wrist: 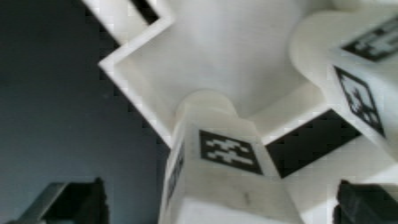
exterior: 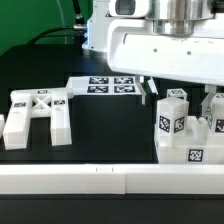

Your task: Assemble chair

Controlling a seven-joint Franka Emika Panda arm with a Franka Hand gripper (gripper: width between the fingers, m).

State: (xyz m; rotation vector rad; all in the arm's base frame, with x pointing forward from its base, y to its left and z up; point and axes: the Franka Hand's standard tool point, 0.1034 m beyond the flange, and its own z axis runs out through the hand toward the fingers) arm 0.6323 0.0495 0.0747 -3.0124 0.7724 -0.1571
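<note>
Chunky white chair parts with black-and-white tags stand clustered at the exterior view's right [exterior: 186, 130], with an upright tagged post [exterior: 174, 112] on the cluster's left side. A white H-shaped piece [exterior: 38, 114] lies flat at the exterior view's left. My gripper [exterior: 178, 100] hangs right over the cluster, under the big white hand. In the wrist view the gripper [wrist: 217, 208] is open. Its dark fingertips [wrist: 71, 204] stand wide apart on either side of a white tagged post [wrist: 224, 150], with gaps on both sides. Behind the post I see an angular white block [wrist: 196, 55].
The marker board [exterior: 108, 86] lies flat at the back middle of the black table. A long white rail [exterior: 100, 180] runs along the front edge. A green wall stands at the back left.
</note>
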